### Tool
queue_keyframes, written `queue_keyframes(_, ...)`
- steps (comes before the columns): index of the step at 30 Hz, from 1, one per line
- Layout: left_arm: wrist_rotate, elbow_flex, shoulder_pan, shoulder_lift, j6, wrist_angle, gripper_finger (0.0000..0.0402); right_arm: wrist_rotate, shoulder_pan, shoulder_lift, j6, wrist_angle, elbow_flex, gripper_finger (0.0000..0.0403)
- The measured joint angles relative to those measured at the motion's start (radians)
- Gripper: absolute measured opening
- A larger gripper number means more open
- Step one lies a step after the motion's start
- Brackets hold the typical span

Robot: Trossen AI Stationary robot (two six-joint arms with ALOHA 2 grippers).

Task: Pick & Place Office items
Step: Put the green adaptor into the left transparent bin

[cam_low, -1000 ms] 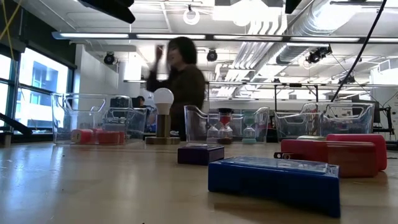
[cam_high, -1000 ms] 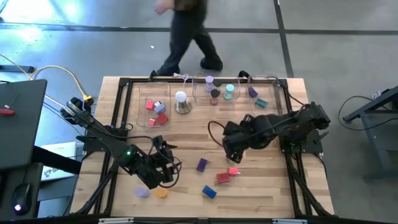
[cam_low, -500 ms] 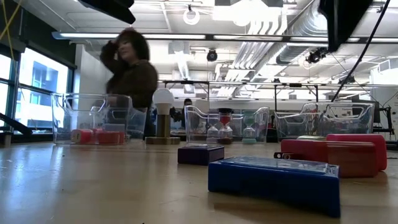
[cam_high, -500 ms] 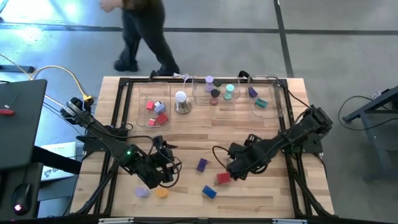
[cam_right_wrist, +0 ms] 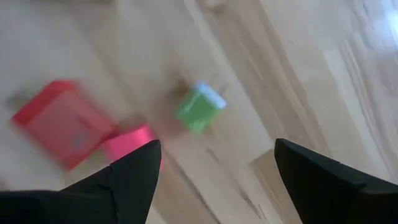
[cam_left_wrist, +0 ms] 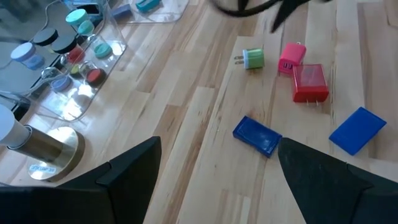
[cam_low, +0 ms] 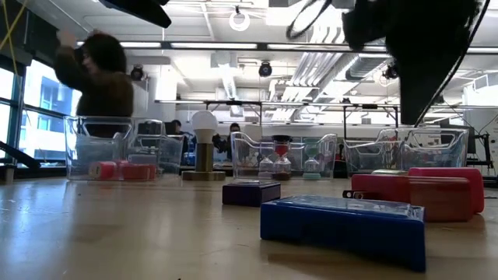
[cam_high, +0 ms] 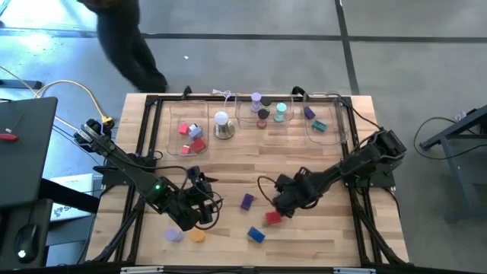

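Note:
Office items lie loose on the near half of the table: a purple block, a red block, a blue block, a lilac roll and an orange roll. My right gripper hangs open just above the table, over a green piece, a pink block and the red block. It touches none of them. My left gripper waits open at the near left, above the wood, with nothing between its fingers.
Three clear trays with more small pieces stand along the far edge. A white dome on a metal base stands between the first two. A person walks past beyond the table's far left corner. Bare wood lies mid-table.
My right gripper has come down from well above the table and a little toward the near edge, ending low over the pink and red blocks, still open. The person behind the table has walked toward the left.

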Motion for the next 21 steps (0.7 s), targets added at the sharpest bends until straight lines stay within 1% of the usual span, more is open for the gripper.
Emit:
queue_keyframes(3, 0.000, 0.000, 0.000, 0.000, 0.000, 0.000, 0.0314, 0.003, -0.036, 0.000, 0.083, -0.010, -0.036, 0.0303)
queue_keyframes(5, 0.000, 0.000, 0.000, 0.000, 0.000, 0.000, 0.0314, 0.006, -0.054, 0.000, 0.104, 0.005, -0.059, 0.0303)
queue_keyframes(12, 0.000, 0.000, 0.000, 0.000, 0.000, 0.000, 0.0314, 0.000, -0.061, 0.000, 0.032, 0.117, -0.113, 0.0303)
queue_keyframes(21, 0.000, 0.000, 0.000, 0.000, 0.000, 0.000, 0.0314, -0.033, -0.053, 0.000, 0.063, 0.207, -0.116, 0.0303)
